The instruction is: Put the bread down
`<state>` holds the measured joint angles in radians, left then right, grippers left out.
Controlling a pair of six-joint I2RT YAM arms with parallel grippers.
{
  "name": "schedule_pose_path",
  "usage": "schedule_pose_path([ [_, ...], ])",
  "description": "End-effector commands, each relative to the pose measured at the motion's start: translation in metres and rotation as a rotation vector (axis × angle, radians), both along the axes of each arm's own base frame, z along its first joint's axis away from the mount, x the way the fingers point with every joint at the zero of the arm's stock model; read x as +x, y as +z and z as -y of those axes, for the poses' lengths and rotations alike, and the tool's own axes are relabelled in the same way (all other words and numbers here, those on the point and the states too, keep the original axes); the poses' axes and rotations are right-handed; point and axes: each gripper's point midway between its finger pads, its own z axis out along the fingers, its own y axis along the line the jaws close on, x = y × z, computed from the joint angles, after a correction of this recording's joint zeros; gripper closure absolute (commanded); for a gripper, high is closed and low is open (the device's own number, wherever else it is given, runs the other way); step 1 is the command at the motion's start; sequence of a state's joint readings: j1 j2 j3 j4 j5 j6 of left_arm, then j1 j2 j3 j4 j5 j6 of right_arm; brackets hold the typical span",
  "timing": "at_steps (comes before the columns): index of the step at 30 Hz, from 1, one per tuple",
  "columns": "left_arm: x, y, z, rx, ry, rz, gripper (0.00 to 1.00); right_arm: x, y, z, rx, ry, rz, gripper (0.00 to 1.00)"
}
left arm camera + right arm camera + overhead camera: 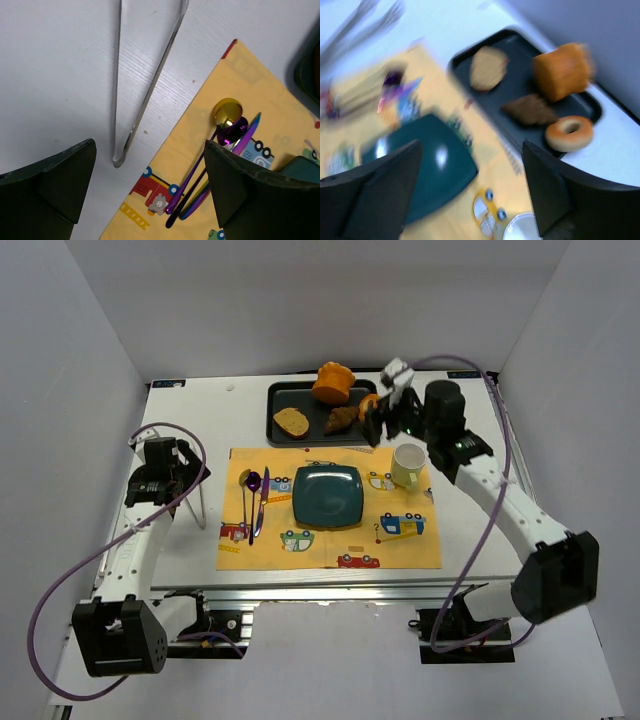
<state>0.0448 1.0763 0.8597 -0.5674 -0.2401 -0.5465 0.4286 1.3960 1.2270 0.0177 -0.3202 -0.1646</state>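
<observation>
Near left, the left gripper (150,195) hangs over the white table (190,410) with its fingers (50,185) spread wide and nothing between them. Below it lie metal tongs (145,100), just left of the yellow placemat (330,545).

On the mat, purple cutlery (255,502) sits at the left edge. A square teal plate (327,496) is in the middle with nothing on it, and a pale mug (408,466) stands at the right.

Further out, the right gripper (383,418) hovers over the right end of the black tray (295,398), just beyond the mug. Its wrist view is blurred, but the two fingers (370,190) stand well apart and grip nothing.

On the tray, the flat toast slice (291,422) lies at the left and the dark croissant (342,418) in the middle. A ring-shaped donut (568,133) sits at the right, nearest the gripper.

The bread (333,383), the big orange bun, sits at the far edge of the tray. It is just beyond the croissant and clear of both grippers.
</observation>
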Motion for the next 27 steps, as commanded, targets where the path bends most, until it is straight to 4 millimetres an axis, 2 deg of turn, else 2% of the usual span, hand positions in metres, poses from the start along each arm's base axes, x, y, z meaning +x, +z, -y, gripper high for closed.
schedule_pose_path([
  [1, -0.004, -0.006, -0.008, 0.023, 0.016, -0.054, 0.03, -0.095, -0.056, -0.011, -0.151, 0.574, 0.074, 0.19],
  [2, -0.004, -0.01, -0.009, 0.022, 0.025, -0.062, 0.06, -0.132, -0.066, -0.01, -0.184, 0.78, 0.176, 0.36],
  [4, -0.009, -0.022, -0.012, 0.017, 0.035, -0.091, 0.27, -0.155, -0.058, -0.012, -0.137, 0.846, 0.222, 0.7],
  [5, -0.01, -0.03, -0.014, 0.01, 0.041, -0.109, 0.39, -0.164, -0.061, -0.014, -0.105, 0.858, 0.191, 1.0],
  [6, -0.013, -0.039, -0.013, -0.006, 0.035, -0.131, 0.7, -0.165, -0.065, -0.014, -0.107, 0.851, 0.171, 1.0],
  [7, -0.014, -0.044, -0.013, -0.011, 0.031, -0.144, 0.82, -0.164, -0.071, -0.014, -0.112, 0.838, 0.146, 1.0],
  [8, -0.014, -0.048, -0.018, -0.016, 0.044, -0.149, 0.89, -0.158, -0.081, -0.012, -0.134, 0.799, 0.111, 0.88],
  [9, -0.015, -0.056, -0.019, -0.02, 0.042, -0.171, 0.9, -0.155, -0.088, -0.012, -0.131, 0.773, 0.05, 0.68],
  [10, -0.015, -0.059, -0.021, -0.014, 0.039, -0.181, 0.85, -0.154, -0.092, -0.01, -0.139, 0.76, 0.023, 0.51],
  [11, -0.015, -0.064, -0.027, -0.012, 0.05, -0.197, 0.73, -0.152, -0.097, -0.009, -0.15, 0.746, -0.011, 0.3],
  [14, -0.014, -0.071, -0.038, 0.033, 0.052, -0.246, 0.16, -0.149, -0.1, -0.006, -0.166, 0.716, -0.025, 0.26],
  [17, -0.01, -0.088, -0.036, 0.041, -0.017, -0.312, 0.1, -0.149, -0.102, -0.004, -0.17, 0.697, -0.021, 0.25],
  [22, 0.003, -0.118, -0.033, 0.06, -0.148, -0.395, 0.1, -0.152, -0.107, -0.002, -0.166, 0.685, -0.028, 0.24],
  [27, 0.029, -0.116, -0.025, 0.03, -0.214, -0.334, 0.13, -0.151, -0.111, 0.0, -0.172, 0.675, -0.035, 0.24],
])
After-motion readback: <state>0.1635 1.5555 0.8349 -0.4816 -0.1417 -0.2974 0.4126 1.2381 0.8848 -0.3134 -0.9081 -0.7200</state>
